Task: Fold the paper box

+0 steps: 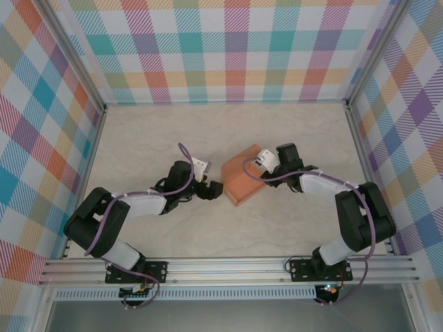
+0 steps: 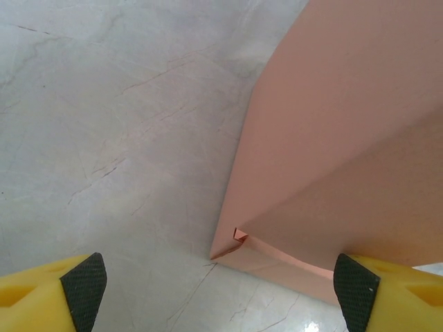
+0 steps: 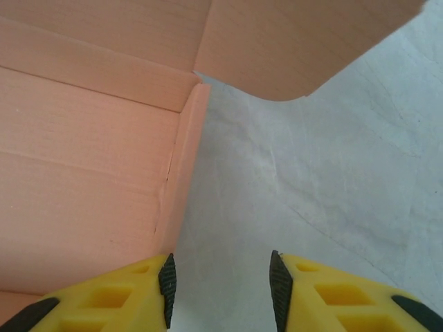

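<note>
Card: from where I stand the paper box (image 1: 242, 182) looks like thin salmon-orange sheet. It is surely very light, springy along its creases and easy to dent or tear if pinched hard. I'd guess it slides readily on the smooth table (image 1: 159, 135).
Whereabouts: it sits near the middle of the table, between the two grippers. It is partly raised rather than lying flat, and in the right wrist view one rounded flap (image 3: 291, 48) stands free at its far side.
Creases: a short side wall (image 3: 181, 166) rises from the ribbed inner panel (image 3: 83, 180). A small tab (image 2: 240, 235) pokes out at the low corner that the left wrist camera looks at.
Best hold: I'd take it by a panel edge or flap close to a crease, where the card is stiffest, with a light pinch. The middle of a panel would only buckle.
Left gripper (image 1: 211, 190): spread wide, with nothing between its fingers (image 2: 83, 283). It sits just beside the box's near-left corner, one pad close under the lower edge, though I cannot tell whether it touches.
Right gripper (image 1: 257, 166): parted only a little, and the gap between its pads (image 3: 167, 280) shows bare table, so it grips nothing. One finger lies over the inner panel, just beside the side wall; contact is not clear.
Worry: with so light a piece, a push from one side alone would likely shove it along rather than bend it.
</note>
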Robot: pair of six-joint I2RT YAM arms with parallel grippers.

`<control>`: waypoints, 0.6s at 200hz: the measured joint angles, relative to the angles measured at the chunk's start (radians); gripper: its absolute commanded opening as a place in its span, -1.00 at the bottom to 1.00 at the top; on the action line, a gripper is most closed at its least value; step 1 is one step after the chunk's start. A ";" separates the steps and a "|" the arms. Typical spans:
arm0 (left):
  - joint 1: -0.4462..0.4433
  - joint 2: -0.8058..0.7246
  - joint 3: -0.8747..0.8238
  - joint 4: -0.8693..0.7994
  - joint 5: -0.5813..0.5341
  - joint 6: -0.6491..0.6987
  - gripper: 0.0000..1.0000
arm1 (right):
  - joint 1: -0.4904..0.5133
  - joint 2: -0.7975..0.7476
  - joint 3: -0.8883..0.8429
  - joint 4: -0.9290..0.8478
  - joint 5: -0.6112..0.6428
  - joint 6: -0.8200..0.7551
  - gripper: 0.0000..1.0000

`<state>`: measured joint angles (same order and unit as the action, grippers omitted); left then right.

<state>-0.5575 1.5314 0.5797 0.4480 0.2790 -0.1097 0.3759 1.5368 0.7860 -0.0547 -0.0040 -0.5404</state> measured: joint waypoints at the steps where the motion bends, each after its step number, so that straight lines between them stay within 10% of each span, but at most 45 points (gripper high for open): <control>1: 0.000 0.000 0.000 0.000 0.000 0.000 0.74 | 0.000 0.000 0.002 -0.004 0.000 0.000 -0.08; 120: 0.000 -0.052 -0.032 0.000 -0.083 -0.022 0.73 | -0.002 0.142 0.189 -0.137 -0.066 -0.045 -0.09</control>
<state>-0.5575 1.4796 0.5476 0.4480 0.1963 -0.1314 0.3744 1.6791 0.9752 -0.1913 -0.0704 -0.5854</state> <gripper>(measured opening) 0.864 0.483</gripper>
